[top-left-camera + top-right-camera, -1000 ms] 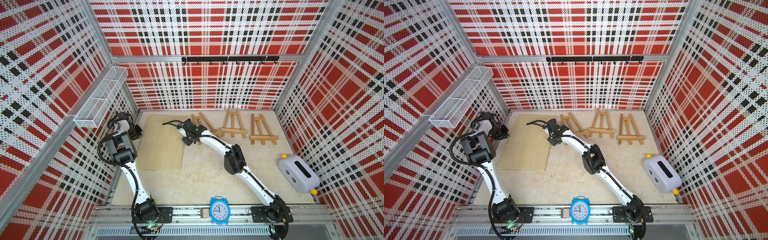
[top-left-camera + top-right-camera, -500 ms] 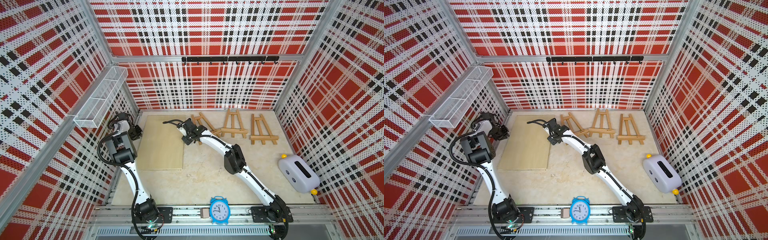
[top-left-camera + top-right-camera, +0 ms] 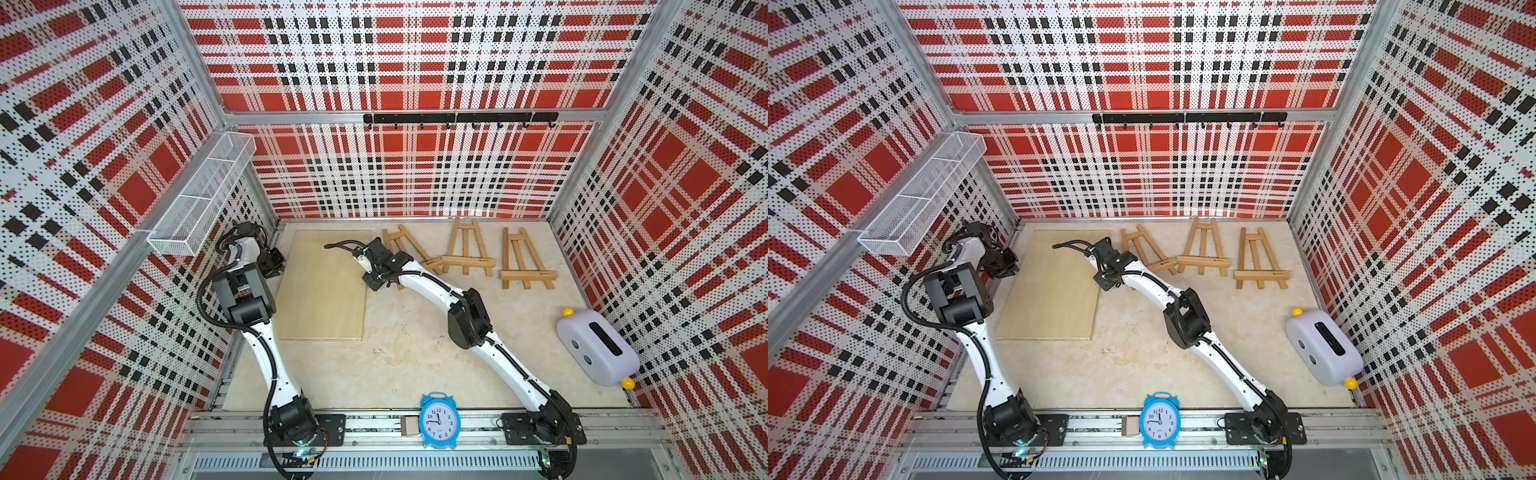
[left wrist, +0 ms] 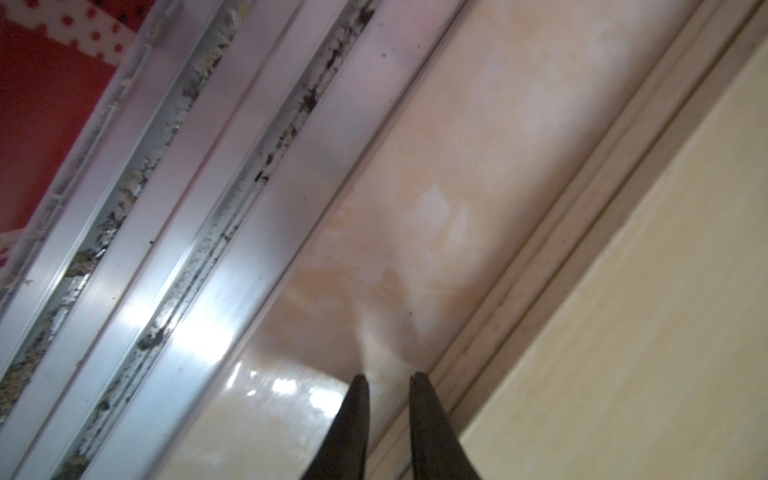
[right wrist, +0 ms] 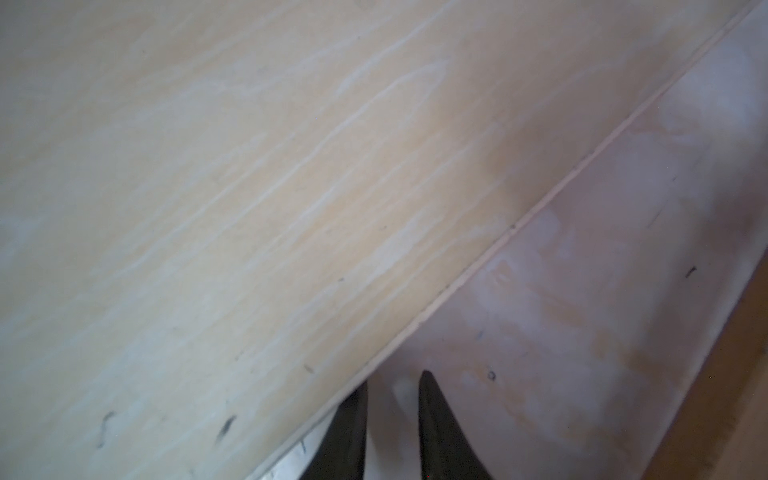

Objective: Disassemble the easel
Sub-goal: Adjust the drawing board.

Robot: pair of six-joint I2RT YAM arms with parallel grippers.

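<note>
**Plaid cell, three easels down flat, both arms beside the board**

Red plaid walls (image 3: 395, 62) close in a pale stone tabletop (image 3: 415, 361). A light wooden board (image 3: 324, 299) lies flat on its far left part. To the right of it, along the far edge, three small wooden easels lie on their backs. They are the leftmost easel (image 3: 409, 247), slanted towards the board, the middle easel (image 3: 467, 249) and the right-hand easel (image 3: 519, 262). The leftmost one's ledge appears to touch the end of the middle one's ledge.

The right end effector (image 5: 395, 380) hangs low over the strip of tabletop between the board's right edge and the leftmost easel. Its tips are drawn almost together with only a slit between them, and it holds nothing. The left end effector (image 4: 388, 376) sits beside the board's left edge near the far left corner. It too is all but closed and empty.

My reading is that the leftmost easel comes first, and no part of it has been gripped. The right arm would do well to spread its tips before it goes down. It should then straddle one leg or the ledge squarely across the narrow side, well clear of the board's edge. The left arm could pin the frame while the right pulls the ledge along its slot rather than prising it upward. The contact with the middle easel matters, since a sideways tug could drag that one along too
</note>
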